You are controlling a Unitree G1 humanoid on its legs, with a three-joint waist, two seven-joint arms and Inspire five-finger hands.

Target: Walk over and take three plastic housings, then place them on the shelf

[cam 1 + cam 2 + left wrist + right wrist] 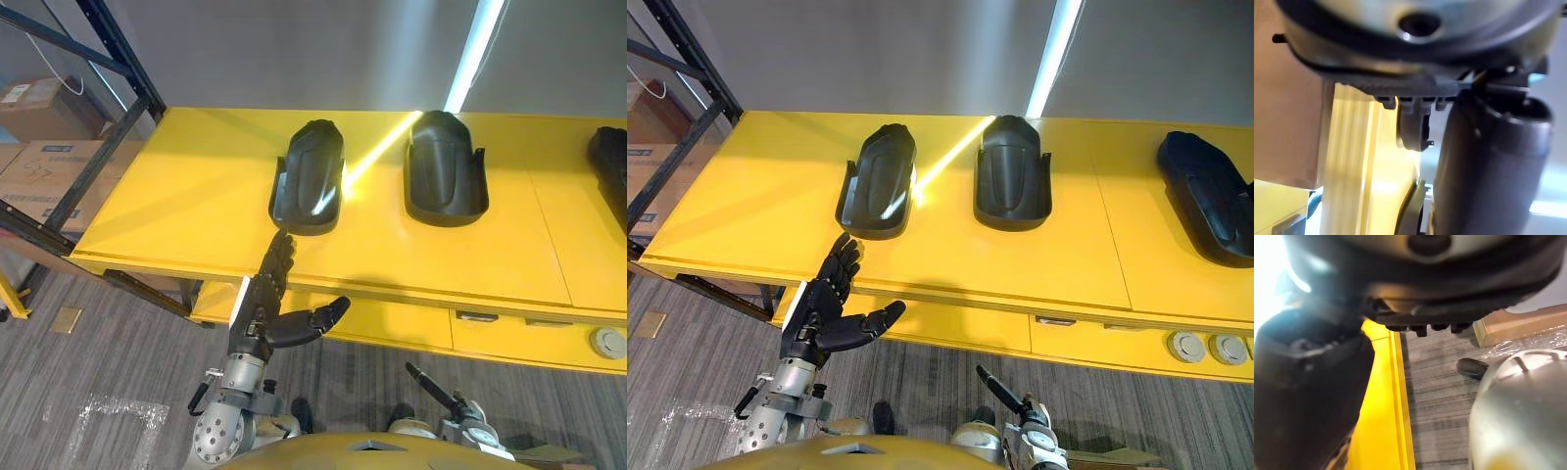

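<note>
Three black plastic housings lie on the yellow table [196, 206]: a left one [309, 176], a middle one [446, 166] and a right one [1210, 196] near the table's right end. My left hand [265, 304] is raised at the table's front edge, just short of the left housing. It is open, its fingers straight and pointing at that housing, thumb spread to the right, and it holds nothing. My right hand [431, 384] hangs low in front of the table, below the middle housing, fingers straight and empty.
A dark metal rack [98, 147] stands at the table's left end, with cardboard boxes [39, 162] behind it. A lower yellow shelf runs along the table's front, with round objects on it at the right. The floor is grey carpet [118, 333].
</note>
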